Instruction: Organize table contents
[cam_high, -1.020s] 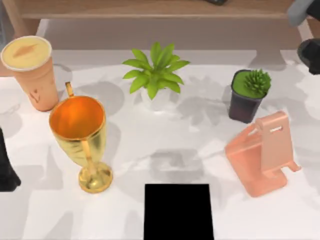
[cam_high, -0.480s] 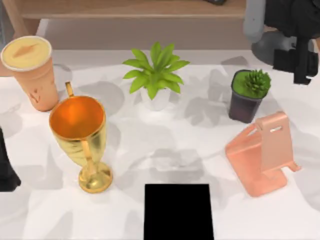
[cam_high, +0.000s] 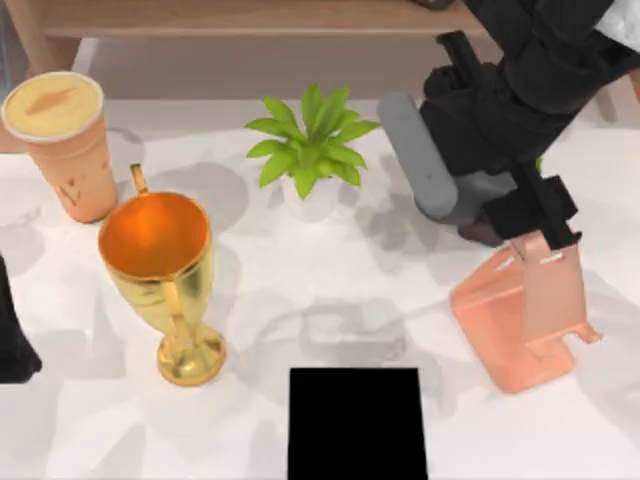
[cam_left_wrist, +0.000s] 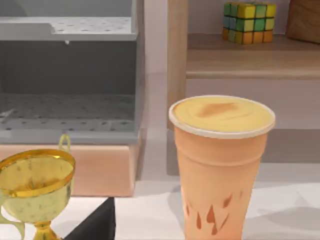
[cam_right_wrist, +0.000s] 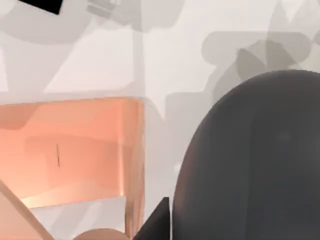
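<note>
Swinging in from the one o'clock corner, the right arm had come down over the counter (cam_high: 290, 290) since half a second before and now covered most of the small dark pot (cam_high: 480, 232) of the spiky green plant.

At the nine o'clock edge the left arm (cam_high: 12, 345) sat parked; whether its jaws were apart or together could not be told. The orange paper cup with a cream top (cam_high: 58, 140) stood upright at ten o'clock on the white marbled counter. Just toward four o'clock from it stood the gold trophy goblet (cam_high: 160, 265), upright and apart from the cup. The left wrist view showed the cup in front of a brown wooden shelf (cam_left_wrist: 240, 57) carrying a multicoloured puzzle cube (cam_left_wrist: 248, 22).

A leafy green plant in a white pot (cam_high: 310, 150) stood near twelve o'clock, and a flat black rectangle (cam_high: 357, 425) lay at six.

At four o'clock the salmon-pink phone stand (cam_high: 525, 315) stood on the counter. The right gripper (cam_high: 548, 212) hung just above the stand's upright back; its jaws' state could not be told. The right wrist view showed a dark grey rounded shape (cam_right_wrist: 250, 160) beside the stand.
</note>
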